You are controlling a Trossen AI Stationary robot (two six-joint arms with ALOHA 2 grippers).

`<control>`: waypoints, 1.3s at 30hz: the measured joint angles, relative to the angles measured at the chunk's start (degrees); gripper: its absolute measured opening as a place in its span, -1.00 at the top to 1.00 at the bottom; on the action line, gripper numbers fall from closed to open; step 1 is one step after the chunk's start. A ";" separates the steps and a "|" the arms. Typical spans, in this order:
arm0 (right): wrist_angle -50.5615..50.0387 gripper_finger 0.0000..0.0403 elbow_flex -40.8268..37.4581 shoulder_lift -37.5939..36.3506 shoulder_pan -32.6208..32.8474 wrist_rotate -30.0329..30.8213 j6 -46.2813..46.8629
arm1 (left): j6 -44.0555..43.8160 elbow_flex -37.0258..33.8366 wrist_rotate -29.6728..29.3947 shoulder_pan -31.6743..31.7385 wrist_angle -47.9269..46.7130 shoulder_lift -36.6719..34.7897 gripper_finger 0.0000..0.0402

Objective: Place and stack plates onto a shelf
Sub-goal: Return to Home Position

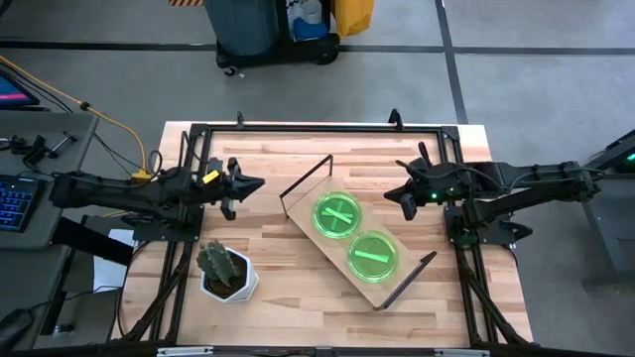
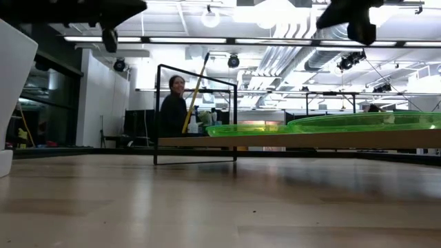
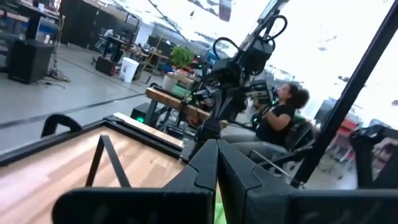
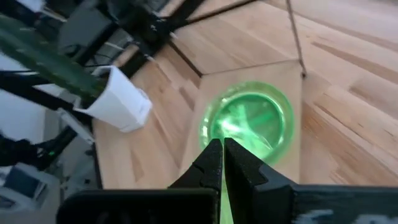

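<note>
The shelf [image 1: 347, 238], a light-wood board with black wire frames at both short ends, lies slantwise mid-table. Two round green plates rest flat on it, one [image 1: 338, 214] toward the far end and one [image 1: 373, 256] toward the near end. Whether more plates lie under them cannot be told. The low view shows the plates [image 2: 331, 124] as thin green rims on the board [image 2: 296, 141]. My left gripper [image 1: 260, 183] hovers shut, left of the shelf's far end. My right gripper [image 1: 389, 194] hovers shut, just right of the far plate [image 4: 249, 121], above the table.
A cactus in a white pot [image 1: 226, 268] stands near the table's near-left part, close to the shelf's left side. A black frame [image 1: 317, 127] runs along the table's far edge. A person [image 2: 176, 107] sits beyond the table. Bare tabletop [image 1: 278, 307] lies near the front edge.
</note>
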 joint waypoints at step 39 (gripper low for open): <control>-4.57 1.00 4.08 -14.53 0.20 -2.19 -7.46 | -2.56 -16.77 13.15 3.74 -12.77 -25.70 1.00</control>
